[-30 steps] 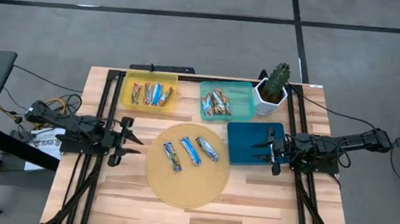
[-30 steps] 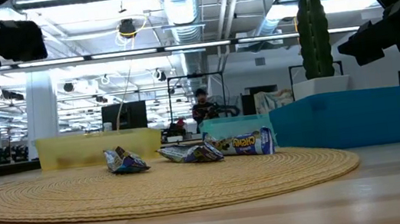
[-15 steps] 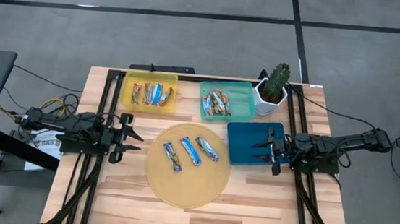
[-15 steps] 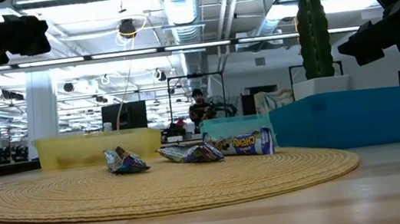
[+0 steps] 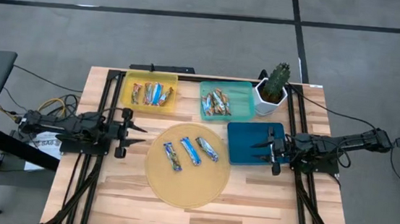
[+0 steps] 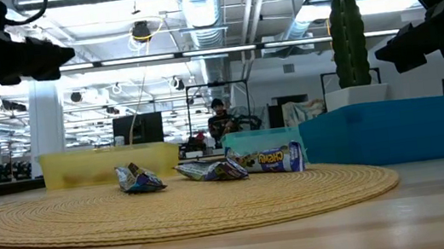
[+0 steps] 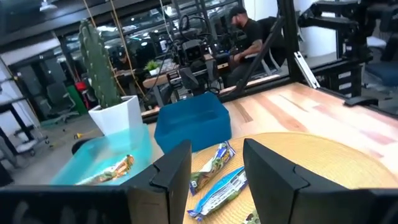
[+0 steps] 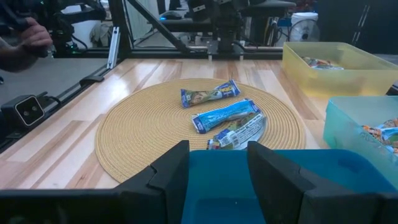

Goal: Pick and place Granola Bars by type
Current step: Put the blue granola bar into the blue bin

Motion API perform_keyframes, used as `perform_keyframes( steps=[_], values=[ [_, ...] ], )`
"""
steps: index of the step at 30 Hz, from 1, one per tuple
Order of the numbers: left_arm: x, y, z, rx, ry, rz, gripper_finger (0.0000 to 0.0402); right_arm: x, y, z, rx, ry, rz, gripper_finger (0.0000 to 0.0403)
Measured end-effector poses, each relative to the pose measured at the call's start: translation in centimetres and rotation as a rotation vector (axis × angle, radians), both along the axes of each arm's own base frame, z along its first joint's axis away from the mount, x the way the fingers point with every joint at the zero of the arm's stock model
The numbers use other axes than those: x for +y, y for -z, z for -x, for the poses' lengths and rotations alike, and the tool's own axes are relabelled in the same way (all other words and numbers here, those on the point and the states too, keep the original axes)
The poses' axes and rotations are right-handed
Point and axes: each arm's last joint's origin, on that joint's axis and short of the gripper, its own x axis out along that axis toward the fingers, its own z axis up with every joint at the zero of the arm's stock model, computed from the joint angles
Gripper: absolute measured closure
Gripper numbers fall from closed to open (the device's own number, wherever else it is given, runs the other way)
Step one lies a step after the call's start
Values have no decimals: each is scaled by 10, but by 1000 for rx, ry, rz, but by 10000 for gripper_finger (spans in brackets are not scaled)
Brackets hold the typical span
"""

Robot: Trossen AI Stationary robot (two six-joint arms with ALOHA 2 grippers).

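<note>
Three blue-and-white Granola Bars point(image 5: 191, 152) lie apart on the round woven mat point(image 5: 184, 190) mid-desk, presumably staged there for easy single picks. Sorted bars sit in the yellow tray point(image 5: 149, 92) and teal tray point(image 5: 226, 100); the blue tray point(image 5: 244, 151) appears empty. Left pincer point(image 5: 131, 133) hovers just beside the mat, fingers parted, holding nothing. Right pincer point(image 5: 263, 150) waits over the blue tray, likewise parted and empty

Blue-white bars point(image 5: 191, 152); tan woven mat point(image 5: 186, 185); yellow tray point(image 5: 126, 91).
</note>
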Motion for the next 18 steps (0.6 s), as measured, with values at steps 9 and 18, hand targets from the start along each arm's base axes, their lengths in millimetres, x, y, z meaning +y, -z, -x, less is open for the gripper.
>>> perform_keyframes(
  steps=[9,18],
  values=[
    [0,0,0,7,2,35,262,0,0,0,0,0,0,249],
    [0,0,0,8,2,35,262,0,0,0,0,-1,0,249]
  ],
)
